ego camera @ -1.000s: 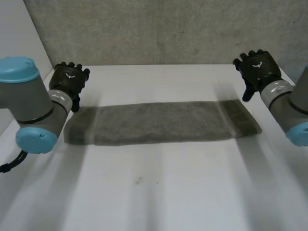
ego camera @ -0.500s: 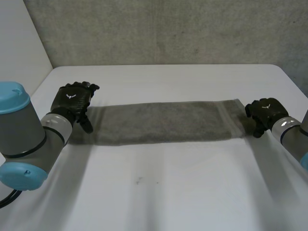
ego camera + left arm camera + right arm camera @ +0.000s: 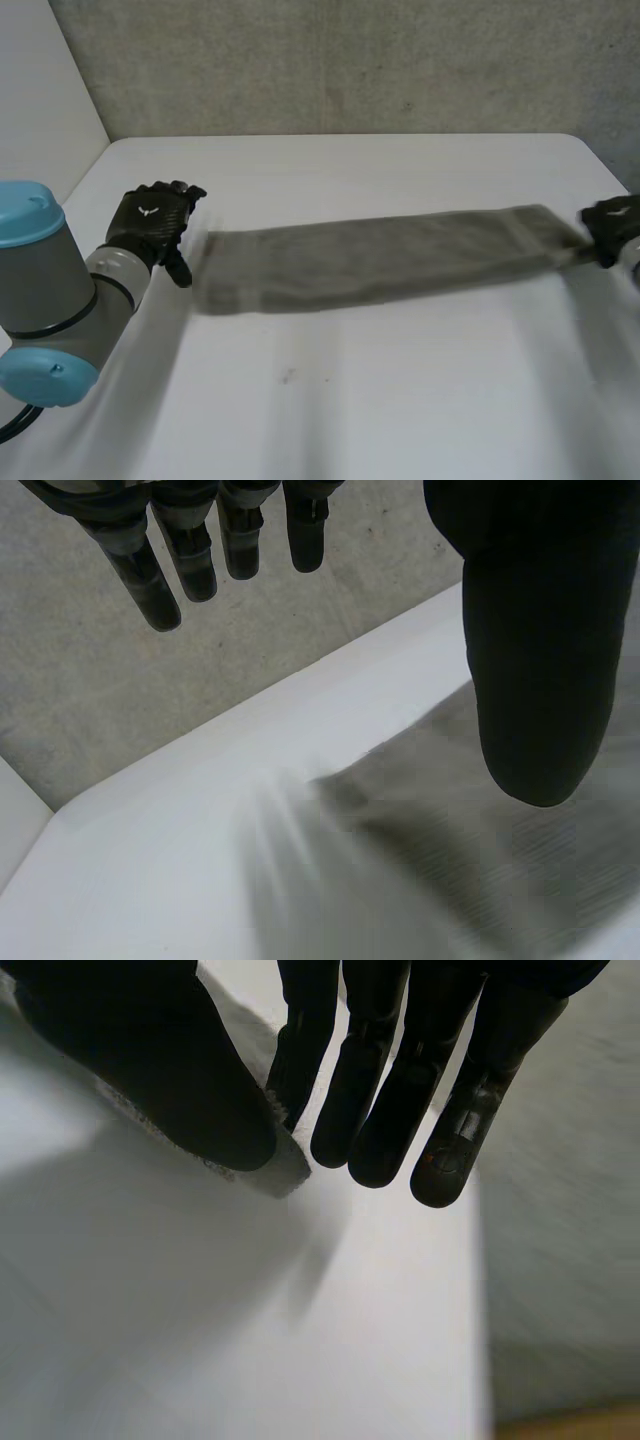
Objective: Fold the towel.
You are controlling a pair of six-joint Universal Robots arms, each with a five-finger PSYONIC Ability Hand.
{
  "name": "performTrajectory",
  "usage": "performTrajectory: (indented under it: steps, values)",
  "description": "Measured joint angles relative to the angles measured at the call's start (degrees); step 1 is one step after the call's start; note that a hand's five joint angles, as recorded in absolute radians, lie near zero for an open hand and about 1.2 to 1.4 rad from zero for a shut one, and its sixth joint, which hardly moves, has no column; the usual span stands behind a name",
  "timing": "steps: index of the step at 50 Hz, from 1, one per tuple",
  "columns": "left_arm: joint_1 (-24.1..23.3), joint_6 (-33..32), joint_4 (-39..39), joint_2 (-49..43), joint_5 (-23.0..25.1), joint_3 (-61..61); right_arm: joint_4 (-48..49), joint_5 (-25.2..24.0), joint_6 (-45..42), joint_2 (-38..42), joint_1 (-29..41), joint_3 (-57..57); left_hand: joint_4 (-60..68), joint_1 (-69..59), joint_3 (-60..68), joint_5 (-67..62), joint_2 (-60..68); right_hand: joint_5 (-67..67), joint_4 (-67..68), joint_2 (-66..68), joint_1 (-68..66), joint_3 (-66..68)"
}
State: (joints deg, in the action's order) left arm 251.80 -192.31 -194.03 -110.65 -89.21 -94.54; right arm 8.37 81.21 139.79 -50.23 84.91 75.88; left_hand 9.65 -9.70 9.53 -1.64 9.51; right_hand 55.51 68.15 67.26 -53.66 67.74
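Note:
A long grey towel (image 3: 380, 255) lies in a narrow strip across the white table (image 3: 350, 400), slightly raised at its right end. My right hand (image 3: 615, 225) is at that right end, by the table's right edge. In the right wrist view the thumb (image 3: 150, 1050) pinches the towel's edge (image 3: 275, 1170) against the fingers. My left hand (image 3: 150, 215) hovers just off the towel's left end, with a small gap to the cloth. In the left wrist view its fingers (image 3: 160, 570) are straight and spread from the thumb, holding nothing, with the towel (image 3: 450, 860) lying under the thumb.
A grey concrete wall (image 3: 350, 60) rises behind the table's far edge. The table's right edge runs close by my right hand. Bare tabletop spreads in front of the towel.
My right hand has dropped to the towel's right end, shut on it and drawn it rightward. The towel's left end slid away from my left hand, which lowered and then stayed.

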Motion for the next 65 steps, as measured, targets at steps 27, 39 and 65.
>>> performTrajectory:
  steps: [27,39,65]
  values:
    - [0.30,-0.08,-0.03,1.15,-0.08,-0.41,6.28,-10.92,4.69,-6.90,31.32,-4.64,-0.05,0.00,0.00,0.00,-0.01,0.67,0.21,0.00,-0.36,0.23]
    - [-0.18,-0.13,-0.07,1.58,-0.09,-0.92,9.42,-13.21,0.38,4.66,46.75,-5.33,-0.05,0.00,0.00,0.00,-0.03,-13.39,-16.23,-16.92,12.51,-15.86]
    - [-17.47,0.02,-8.70,-7.05,-0.50,8.76,3.74,-3.43,23.44,-11.91,26.71,13.08,-0.07,0.00,0.00,0.00,-0.03,-52.31,-54.91,-54.74,42.01,-55.59]
